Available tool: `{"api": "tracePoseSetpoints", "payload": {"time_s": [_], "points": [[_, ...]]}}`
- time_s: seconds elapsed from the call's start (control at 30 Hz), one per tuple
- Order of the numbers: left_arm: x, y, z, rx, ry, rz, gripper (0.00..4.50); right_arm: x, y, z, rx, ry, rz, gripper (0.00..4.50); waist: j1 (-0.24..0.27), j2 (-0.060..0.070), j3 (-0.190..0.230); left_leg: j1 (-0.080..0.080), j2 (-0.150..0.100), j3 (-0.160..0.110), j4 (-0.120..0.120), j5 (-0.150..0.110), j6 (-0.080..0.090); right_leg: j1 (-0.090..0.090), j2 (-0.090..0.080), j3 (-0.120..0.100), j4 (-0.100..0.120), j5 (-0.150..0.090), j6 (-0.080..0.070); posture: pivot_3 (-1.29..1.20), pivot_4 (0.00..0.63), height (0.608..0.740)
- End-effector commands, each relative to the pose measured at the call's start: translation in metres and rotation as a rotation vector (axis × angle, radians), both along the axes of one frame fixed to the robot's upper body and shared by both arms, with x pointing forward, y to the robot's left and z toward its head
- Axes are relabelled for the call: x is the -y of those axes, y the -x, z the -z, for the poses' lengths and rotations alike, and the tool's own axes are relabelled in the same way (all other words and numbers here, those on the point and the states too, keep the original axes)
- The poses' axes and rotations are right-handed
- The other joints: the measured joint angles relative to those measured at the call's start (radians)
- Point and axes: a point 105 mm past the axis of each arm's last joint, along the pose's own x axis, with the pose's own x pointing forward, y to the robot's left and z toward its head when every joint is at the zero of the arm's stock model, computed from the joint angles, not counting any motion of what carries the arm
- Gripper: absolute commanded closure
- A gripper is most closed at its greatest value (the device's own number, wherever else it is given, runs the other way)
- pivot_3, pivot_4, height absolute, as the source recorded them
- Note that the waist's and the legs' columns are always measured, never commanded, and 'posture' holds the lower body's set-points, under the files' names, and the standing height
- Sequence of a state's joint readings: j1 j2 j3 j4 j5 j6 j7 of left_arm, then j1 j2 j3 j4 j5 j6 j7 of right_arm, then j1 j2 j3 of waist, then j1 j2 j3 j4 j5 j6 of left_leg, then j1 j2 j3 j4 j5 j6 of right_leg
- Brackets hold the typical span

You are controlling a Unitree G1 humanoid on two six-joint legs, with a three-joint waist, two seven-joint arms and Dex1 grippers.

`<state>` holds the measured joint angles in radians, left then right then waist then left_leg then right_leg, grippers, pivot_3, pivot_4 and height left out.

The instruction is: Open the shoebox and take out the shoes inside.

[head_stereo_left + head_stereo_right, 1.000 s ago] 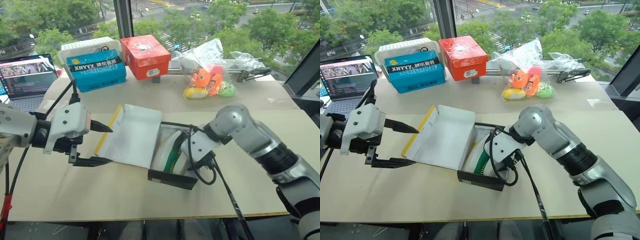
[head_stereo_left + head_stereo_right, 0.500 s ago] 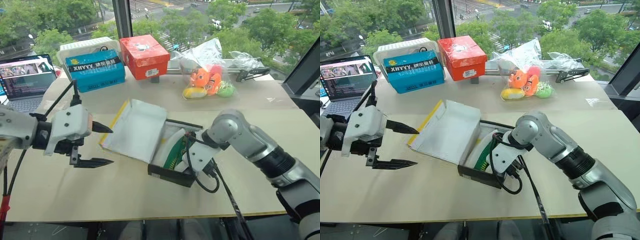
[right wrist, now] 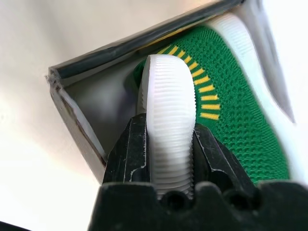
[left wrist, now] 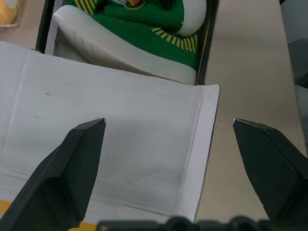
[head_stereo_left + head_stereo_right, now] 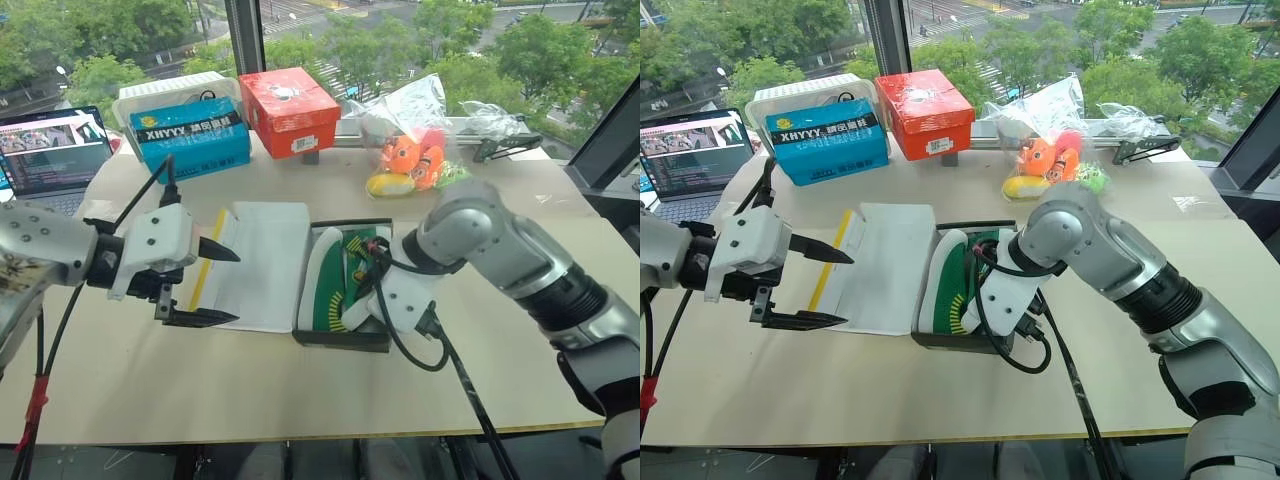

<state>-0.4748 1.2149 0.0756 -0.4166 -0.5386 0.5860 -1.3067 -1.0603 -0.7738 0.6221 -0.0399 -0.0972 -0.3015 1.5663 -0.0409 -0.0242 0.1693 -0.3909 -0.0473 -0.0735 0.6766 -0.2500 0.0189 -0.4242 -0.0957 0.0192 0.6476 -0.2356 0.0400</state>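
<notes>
The shoebox (image 5: 345, 335) lies open near the middle of the beige surface (image 5: 250, 390), its lid (image 5: 255, 265) folded flat out to the robot's left with the white inner face up and a yellow edge showing along the far left side. Inside the black-walled tray lie the shoes (image 5: 340, 275), green with white soles and yellow markings, resting on their sides. The right gripper (image 3: 166, 139) reaches down into the near right corner of the box, and its fingers (image 3: 132, 147) are closed narrowly on the ribbed white sole of one shoe, pinching it from both sides. The left gripper (image 5: 225, 285) hangs just over the left edge of the open lid, its fingers (image 4: 72, 163) spread wide apart with nothing between them, one above and one below in the head views. At the back of the surface stand a blue box (image 5: 190, 140) and a red-orange box (image 5: 290, 110), with a clear bag of plush toys (image 5: 415, 160) to the right of them and a laptop (image 5: 50, 155) at the far left.
</notes>
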Motion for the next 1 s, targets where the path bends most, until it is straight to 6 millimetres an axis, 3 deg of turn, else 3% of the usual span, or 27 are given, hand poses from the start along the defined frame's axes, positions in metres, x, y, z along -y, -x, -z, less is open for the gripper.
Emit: {"api": "tracePoseSetpoints", "payload": {"time_s": [0.03,0.1,0.13,0.23,0.3,0.53,0.77,0.87,0.97,1.0], "points": [[0.003,-0.001,-0.007,0.041,0.001,0.020,0.00,-0.012,-0.002,0.001,-0.038,-0.038,-0.041,3.83,-0.003,0.000,0.000,0.000,0.000,0.000,0.000,0.000,0.000,0.000,0.000,0.000,0.000,0.000,0.000,0.00,0.150,0.740],[0.004,-0.001,-0.007,0.041,0.000,0.022,0.00,-0.022,-0.015,0.010,-0.075,-0.122,0.017,3.83,-0.009,0.000,0.000,0.000,0.000,0.000,0.000,0.000,0.000,0.000,0.001,0.001,0.000,0.000,0.000,0.00,0.150,0.740],[0.004,-0.001,-0.008,0.040,0.001,0.023,0.00,-0.010,-0.023,0.021,-0.004,-0.033,-0.017,3.83,-0.010,0.000,0.000,0.001,0.002,0.000,0.000,0.000,0.000,0.000,0.002,0.001,0.001,0.000,-0.001,0.00,0.150,0.740],[0.004,-0.001,-0.007,0.037,-0.005,0.021,0.00,-0.029,-0.010,0.020,-0.148,-0.156,-0.012,3.83,-0.001,0.000,0.001,0.000,0.002,0.001,-0.001,0.000,0.000,-0.002,0.003,0.001,0.001,0.001,-0.002,0.00,0.150,0.740],[0.004,0.000,-0.008,0.037,-0.006,0.020,0.00,-0.018,-0.014,0.027,-0.059,-0.072,-0.083,3.83,-0.002,0.000,0.001,0.000,0.003,0.001,0.000,0.000,-0.001,-0.002,0.004,0.001,0.000,0.001,-0.002,0.00,0.150,0.740],[0.003,0.002,-0.008,0.034,-0.007,0.012,0.00,-0.024,-0.004,0.013,-0.008,-0.059,-0.198,3.83,-0.004,0.001,0.002,-0.001,0.004,0.001,0.000,-0.001,-0.002,-0.002,0.004,0.001,0.000,0.001,-0.002,0.00,0.150,0.740],[0.003,0.002,-0.006,0.032,-0.008,0.003,0.00,-0.007,-0.011,0.013,0.060,0.083,-0.220,3.83,-0.003,0.001,0.002,0.000,0.004,0.001,0.000,-0.001,-0.002,-0.002,0.004,0.001,0.000,0.001,-0.002,0.00,0.150,0.740],[0.003,0.004,-0.004,0.028,-0.007,0.002,0.00,-0.015,-0.021,0.001,0.071,0.067,-0.187,3.83,-0.004,0.001,0.002,0.000,0.004,0.001,0.000,-0.001,-0.002,-0.002,0.004,0.001,0.000,0.001,-0.002,0.00,0.150,0.740],[0.004,0.004,-0.003,0.027,-0.005,0.005,0.00,-0.010,-0.021,0.023,0.081,0.117,-0.246,3.83,-0.005,0.001,0.003,0.000,0.005,0.001,0.000,-0.001,-0.002,-0.002,0.005,0.001,0.000,0.001,-0.002,0.00,0.150,0.740],[0.005,0.005,-0.003,0.028,-0.003,0.005,0.00,-0.022,-0.014,0.021,0.050,0.051,-0.262,3.83,-0.004,0.001,0.003,0.001,0.006,0.001,0.000,-0.001,-0.002,-0.002,0.006,0.001,0.000,0.001,-0.002,0.00,0.150,0.740]]}}
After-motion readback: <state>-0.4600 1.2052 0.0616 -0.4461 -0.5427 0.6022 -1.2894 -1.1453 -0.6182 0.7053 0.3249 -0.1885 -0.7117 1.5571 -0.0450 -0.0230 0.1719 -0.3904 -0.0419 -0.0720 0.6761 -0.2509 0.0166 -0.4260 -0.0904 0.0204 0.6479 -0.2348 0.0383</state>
